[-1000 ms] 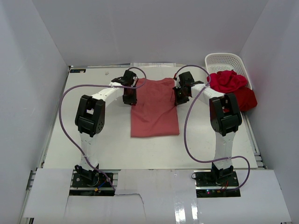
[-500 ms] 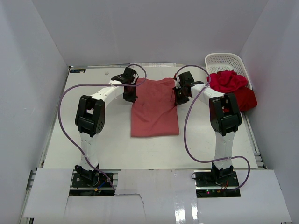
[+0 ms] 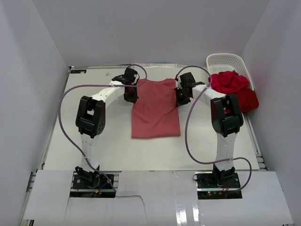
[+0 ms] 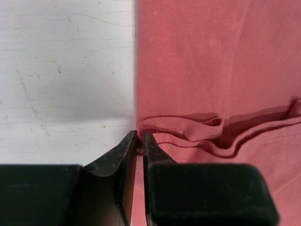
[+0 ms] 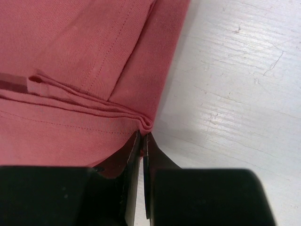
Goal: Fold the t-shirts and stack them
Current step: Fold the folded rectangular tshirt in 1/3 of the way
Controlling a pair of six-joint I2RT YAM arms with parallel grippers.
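Note:
The dusty salmon-red t-shirt lies flat as a long folded strip in the middle of the table. My left gripper is at its far left edge; in the left wrist view the jaws are shut on the cloth's edge beside a folded hem. My right gripper is at the far right edge, shut on the bunched corner fold of the same shirt. A bright crimson t-shirt is heaped at the basket's front. A darker red t-shirt lies below it.
A white lattice basket stands at the back right corner, against the right wall. White walls close in the table on three sides. Purple cables loop over both arms. Bare white tabletop shows left of and in front of the shirt.
The left gripper's jaws have closed onto the shirt's left edge and it has shifted slightly toward the far side. The right gripper holds as before.

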